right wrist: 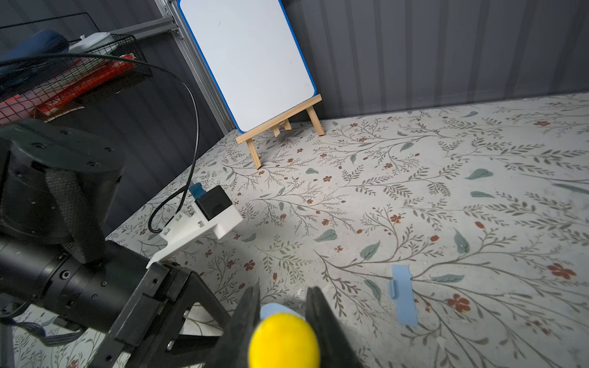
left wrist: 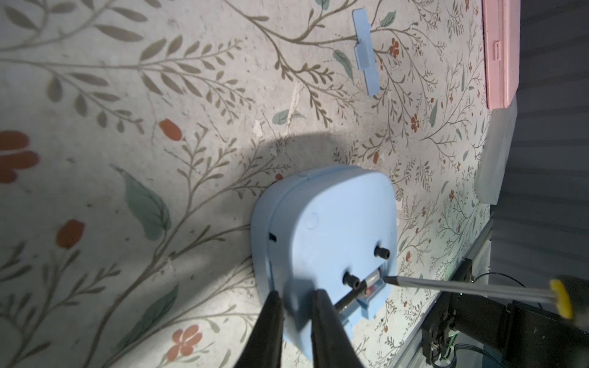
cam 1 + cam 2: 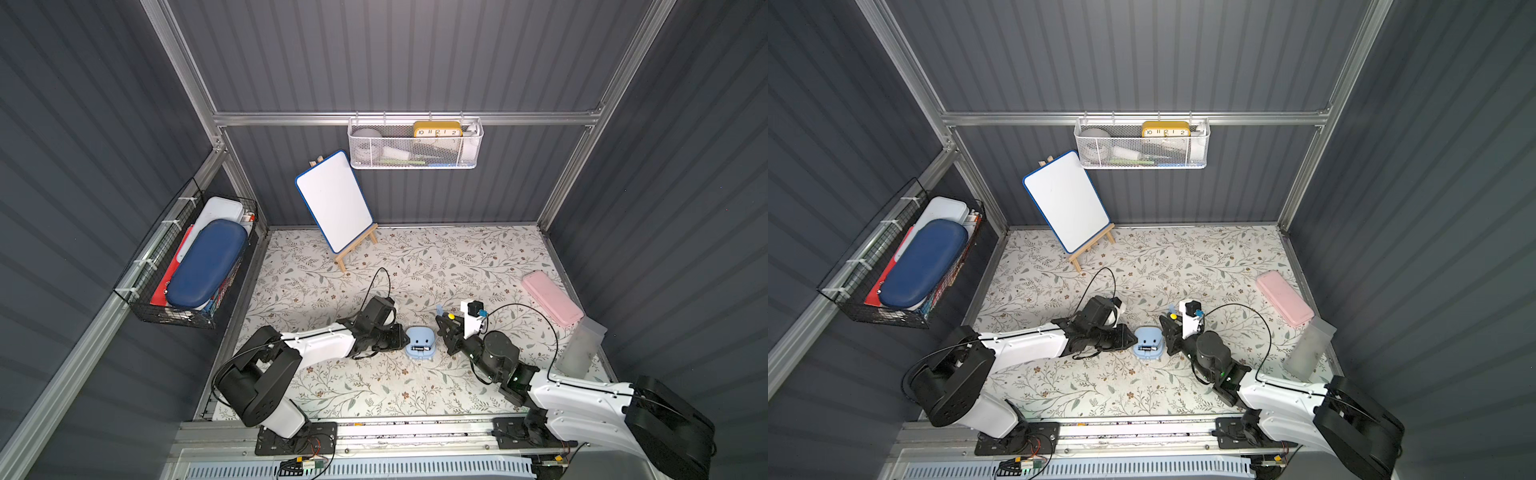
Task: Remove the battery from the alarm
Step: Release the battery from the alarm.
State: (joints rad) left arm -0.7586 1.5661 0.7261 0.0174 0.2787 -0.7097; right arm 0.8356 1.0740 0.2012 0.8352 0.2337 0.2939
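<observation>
Left wrist view: the battery (image 2: 347,300) is seen in the open bay in the back of the alarm (image 2: 325,223), which lies face down on the counter (image 2: 127,95). Its long axis runs from the left fingers (image 2: 274,318) toward the right arm. The alarm's rim appears pinched by the left fingers, while a screwdriver (image 2: 446,285) is clamped in the right fingers (image 1: 243,318), its tip set at the battery's far end. Bare counter surrounds the alarm, with only the cover piece (image 2: 366,52) well apart.

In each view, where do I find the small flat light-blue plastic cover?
Top view: small flat light-blue plastic cover on floral mat, just behind yellow-handled screwdriver.
Top view: same spot.
Left wrist: on mat, beyond the light-blue alarm clock.
Right wrist: on mat, beside right gripper.
Shared landmark: the screwdriver's yellow handle.
</observation>
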